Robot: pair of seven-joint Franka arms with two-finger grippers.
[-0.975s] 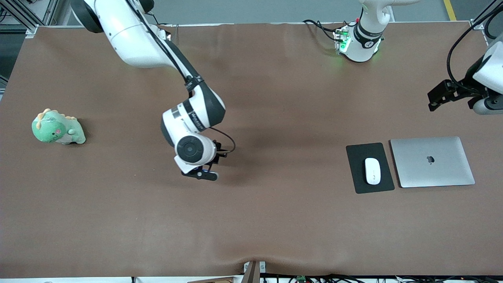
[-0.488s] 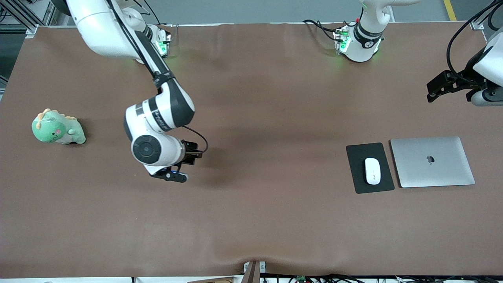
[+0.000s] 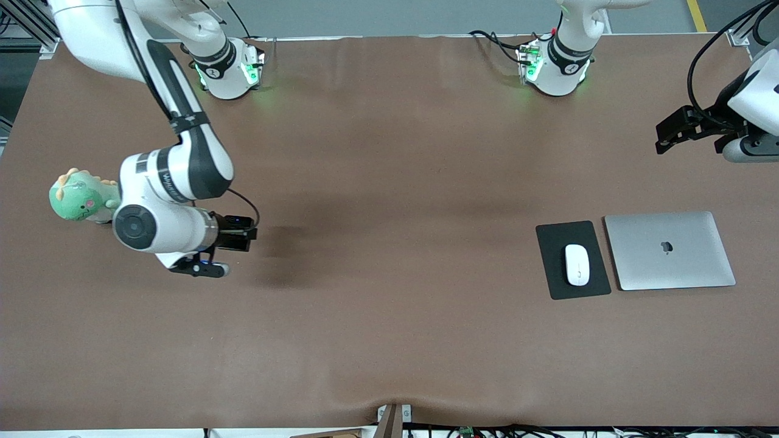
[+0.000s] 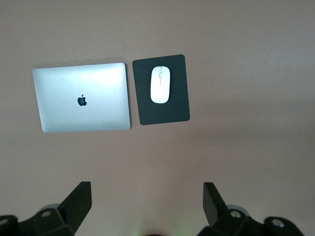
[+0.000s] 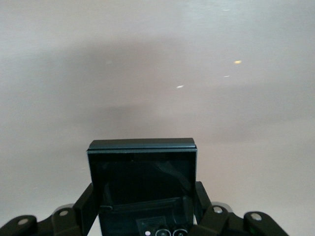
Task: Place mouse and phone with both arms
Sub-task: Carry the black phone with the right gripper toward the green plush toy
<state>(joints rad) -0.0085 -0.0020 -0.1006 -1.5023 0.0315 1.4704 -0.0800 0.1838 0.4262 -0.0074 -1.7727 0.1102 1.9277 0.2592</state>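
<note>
The white mouse lies on a black mouse pad toward the left arm's end of the table; it also shows in the left wrist view. My right gripper is shut on the black folded phone and holds it above bare table near the right arm's end. The phone's camera lenses sit between the fingers. My left gripper is open and empty, up in the air at the left arm's end, apart from the mouse; its fingers stand wide.
A closed silver laptop lies beside the mouse pad, toward the left arm's end. A green dinosaur plush sits near the right arm's end, close to the right arm's wrist. The table is covered by a brown mat.
My right arm has swung with the phone from the table's middle toward the right arm's end, close to the plush. My left gripper has shifted slightly.
</note>
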